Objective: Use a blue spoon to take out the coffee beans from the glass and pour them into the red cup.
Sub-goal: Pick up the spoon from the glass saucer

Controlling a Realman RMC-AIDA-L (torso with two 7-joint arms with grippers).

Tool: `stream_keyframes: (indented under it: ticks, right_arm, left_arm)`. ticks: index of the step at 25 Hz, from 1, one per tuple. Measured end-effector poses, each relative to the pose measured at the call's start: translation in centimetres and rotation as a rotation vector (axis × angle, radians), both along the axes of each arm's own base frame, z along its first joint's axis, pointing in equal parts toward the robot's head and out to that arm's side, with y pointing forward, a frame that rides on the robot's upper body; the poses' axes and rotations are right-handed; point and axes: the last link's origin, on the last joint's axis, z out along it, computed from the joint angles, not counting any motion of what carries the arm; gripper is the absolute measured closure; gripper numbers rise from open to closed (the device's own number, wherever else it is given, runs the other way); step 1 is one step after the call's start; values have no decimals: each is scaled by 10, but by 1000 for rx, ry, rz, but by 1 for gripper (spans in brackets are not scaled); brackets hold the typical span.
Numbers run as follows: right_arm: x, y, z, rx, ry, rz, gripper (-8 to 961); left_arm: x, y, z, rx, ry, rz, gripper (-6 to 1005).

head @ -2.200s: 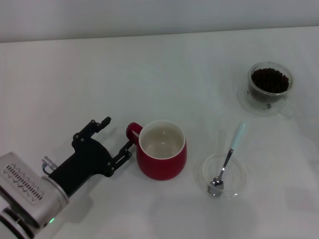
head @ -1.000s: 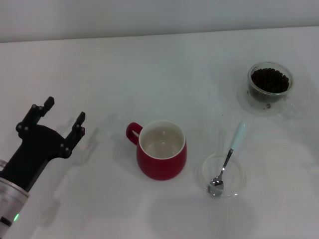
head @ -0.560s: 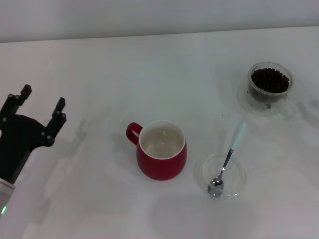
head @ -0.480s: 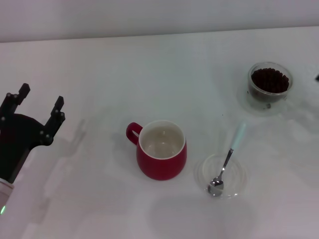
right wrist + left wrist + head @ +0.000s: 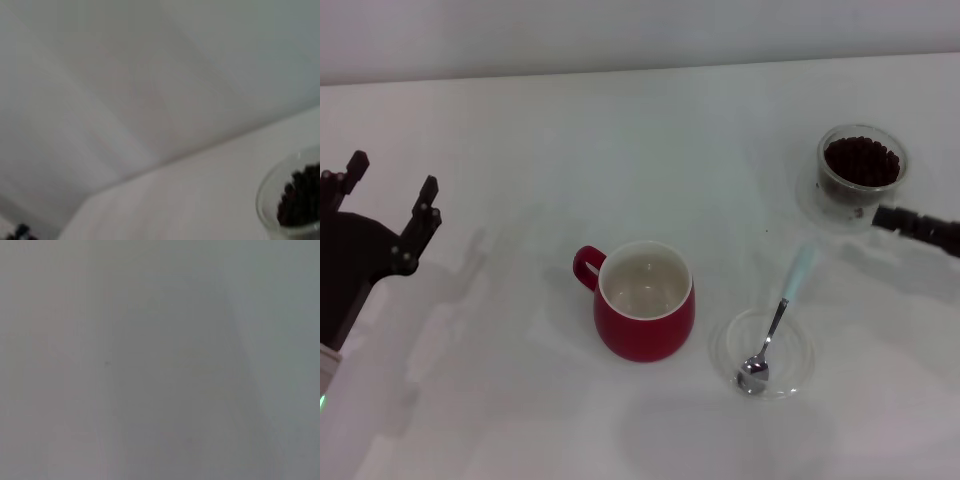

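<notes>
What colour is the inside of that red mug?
White inside the red cup, seen best in the head view.

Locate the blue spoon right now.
Head view: the blue spoon lies on the robot's right, bowl resting in a shallow clear dish, handle pointing toward the glass, just right of the red cup.

The left gripper [image 5: 388, 186] has pulled away from the red cup [image 5: 644, 300] — once right at its handle, it now sits well apart at the far-left edge, fingers [image 5: 424, 203] spread. The right gripper [image 5: 886, 216] has newly come in from the right edge — just beside the glass [image 5: 861, 176].
</notes>
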Motion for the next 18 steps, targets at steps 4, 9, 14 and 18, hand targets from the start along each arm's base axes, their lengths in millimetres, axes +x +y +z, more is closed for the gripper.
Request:
stream_keyframes:
  ticks: [4, 9, 14, 18]
  right_arm:
    - [3, 6, -7, -36, -40, -27, 99]
    - [1, 11, -12, -65, -52, -34, 99]
    - [-3, 19, -20, -101, -59, -46, 100]
    - [-10, 25, -32, -140, -47, -57, 100]
  left_arm:
    - [5, 7, 2, 8, -5, -13, 277]
    - [11, 12, 1, 10, -8, -34, 278]
    - [15, 12, 1, 14, -20, -45, 278]
    - [18, 12, 3, 27, -31, -65, 278]
